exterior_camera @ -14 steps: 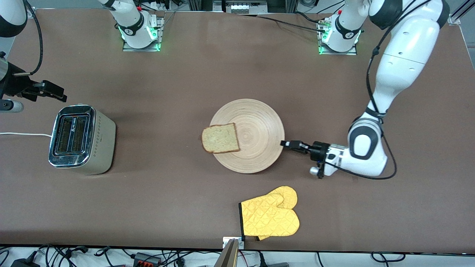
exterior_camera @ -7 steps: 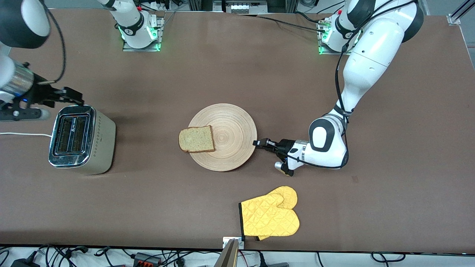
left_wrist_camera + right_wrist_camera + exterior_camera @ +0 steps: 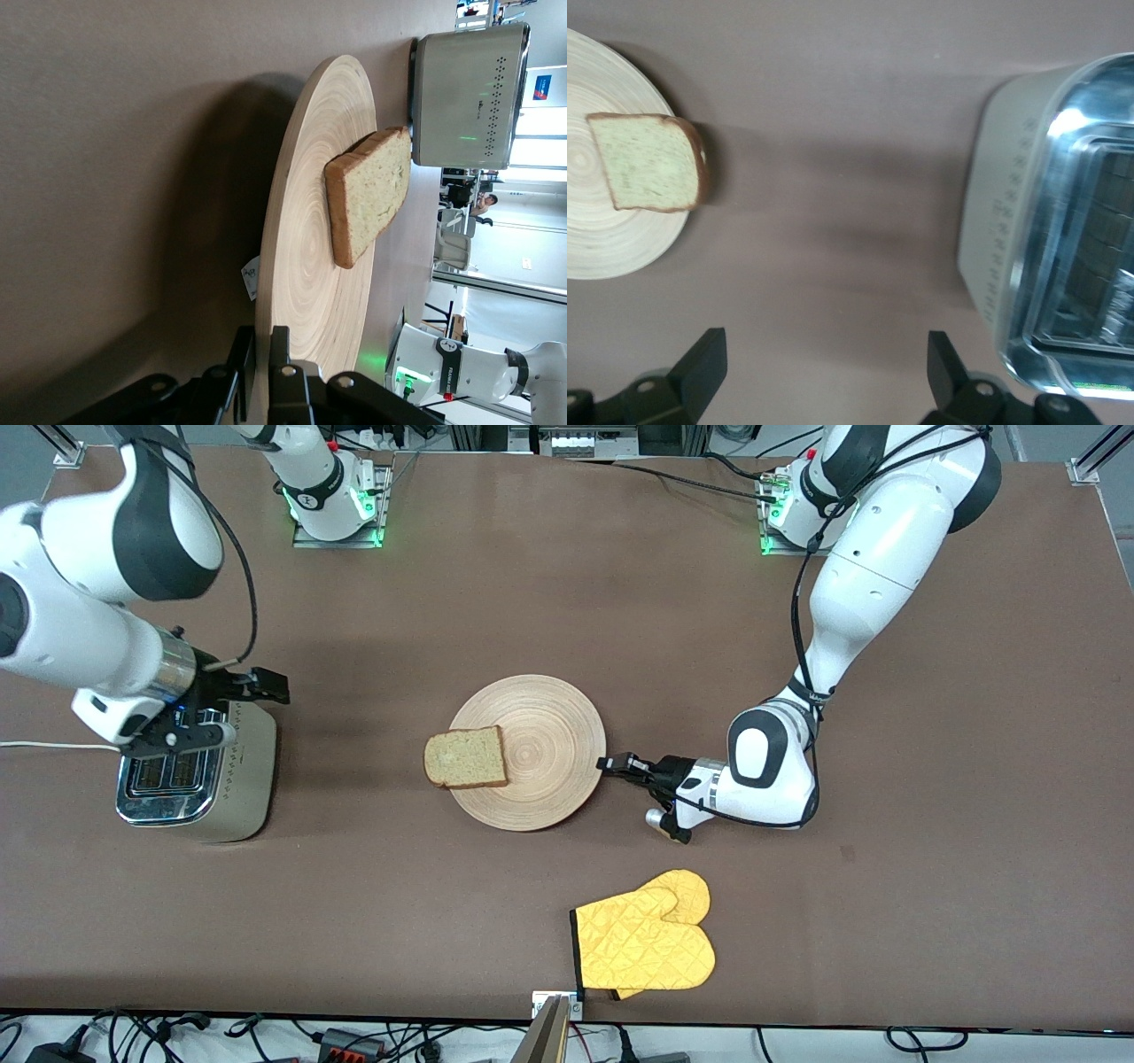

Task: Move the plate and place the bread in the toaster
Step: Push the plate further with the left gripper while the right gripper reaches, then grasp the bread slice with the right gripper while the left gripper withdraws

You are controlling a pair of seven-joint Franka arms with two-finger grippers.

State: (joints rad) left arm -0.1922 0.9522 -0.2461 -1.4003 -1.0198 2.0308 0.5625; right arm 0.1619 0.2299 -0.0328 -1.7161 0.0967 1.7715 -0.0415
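Observation:
The light-wood plate (image 3: 549,717) lies mid-table with the brown bread slice (image 3: 465,757) on its rim toward the right arm's end. My left gripper (image 3: 607,763) is shut on the plate's rim at the side toward the left arm's end; the left wrist view shows its jaws (image 3: 263,341) clamped on the plate (image 3: 310,266), with the bread (image 3: 368,204) and toaster (image 3: 461,97) past it. My right gripper (image 3: 266,686) is open and empty, over the toaster's (image 3: 248,771) edge. The right wrist view shows its open jaws (image 3: 824,354) above bare table between the toaster (image 3: 1063,266) and the plate (image 3: 602,230) with the bread (image 3: 647,164).
A yellow oven mitt (image 3: 645,939) lies near the table's front edge, nearer the camera than the plate. The toaster's white cord (image 3: 53,746) runs off the table at the right arm's end.
The left gripper has slid the plate and bread toward the toaster, most of it in the first half second. The right arm has swung in over the toaster toward the plate.

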